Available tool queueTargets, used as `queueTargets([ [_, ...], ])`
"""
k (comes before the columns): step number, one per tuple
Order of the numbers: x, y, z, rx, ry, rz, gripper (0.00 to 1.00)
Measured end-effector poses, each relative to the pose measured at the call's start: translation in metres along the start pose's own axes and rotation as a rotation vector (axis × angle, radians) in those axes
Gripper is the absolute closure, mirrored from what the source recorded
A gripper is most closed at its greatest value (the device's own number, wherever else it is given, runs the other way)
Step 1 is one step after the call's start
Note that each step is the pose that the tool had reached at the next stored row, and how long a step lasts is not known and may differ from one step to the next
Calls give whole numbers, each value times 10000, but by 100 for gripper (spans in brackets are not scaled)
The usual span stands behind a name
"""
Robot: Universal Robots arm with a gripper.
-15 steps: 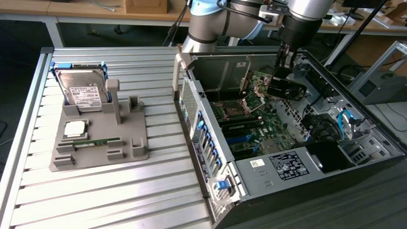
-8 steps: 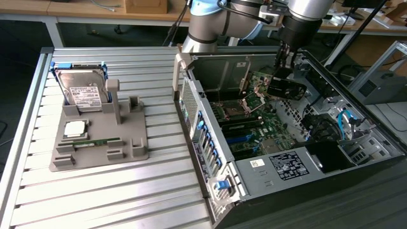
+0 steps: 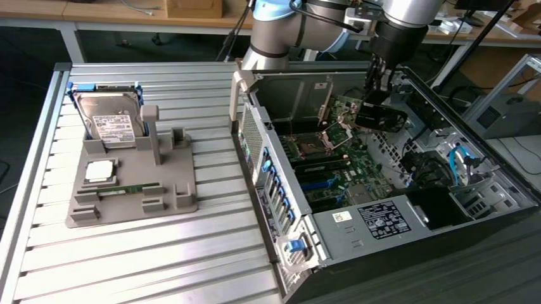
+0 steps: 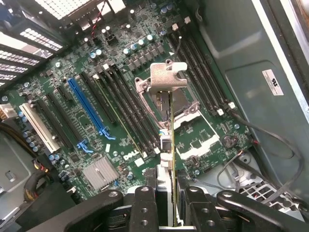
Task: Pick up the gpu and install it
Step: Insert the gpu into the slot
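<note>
The claw is clenched on the gpu, one card held edge-on between its two fingers. The gpu hangs over the motherboard inside the open computer case, seated in no slot, its metal bracket out ahead over the processor socket. Case walls rise on all sides, and a black cable runs beside the board. One blue slot and one white slot lie off to one side of the card. On the tabletop, well apart from the case, one grey holder carries one hard drive and one memory stick.
</note>
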State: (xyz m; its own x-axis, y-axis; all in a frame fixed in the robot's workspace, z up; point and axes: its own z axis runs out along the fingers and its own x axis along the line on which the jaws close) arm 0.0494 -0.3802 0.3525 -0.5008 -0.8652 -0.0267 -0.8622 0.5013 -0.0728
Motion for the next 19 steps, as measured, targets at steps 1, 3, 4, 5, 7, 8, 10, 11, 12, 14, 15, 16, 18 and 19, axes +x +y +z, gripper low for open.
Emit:
queueTargets([
  [1,0,0,0,-1,-2,-28,73],
  [3,0,0,1,-1,-5,-98,73],
  [4,0,0,1,-2,-6,-155,73],
  [5,0,0,1,-2,-8,-186,73],
  [7,0,0,1,-3,-10,-267,73],
  [8,0,0,2,-2,-12,-329,73],
  [10,0,0,3,-3,-17,-471,73],
  [11,0,0,4,-4,-22,-542,73],
  [12,0,0,5,-5,-28,-637,73],
  [14,0,0,5,-8,-34,-753,73],
  [15,0,1,5,-9,-39,-831,73],
  [16,0,0,4,-11,-43,-895,73],
  [18,0,0,4,-13,-49,-1003,73],
  [19,0,0,4,-13,-52,-1052,73],
])
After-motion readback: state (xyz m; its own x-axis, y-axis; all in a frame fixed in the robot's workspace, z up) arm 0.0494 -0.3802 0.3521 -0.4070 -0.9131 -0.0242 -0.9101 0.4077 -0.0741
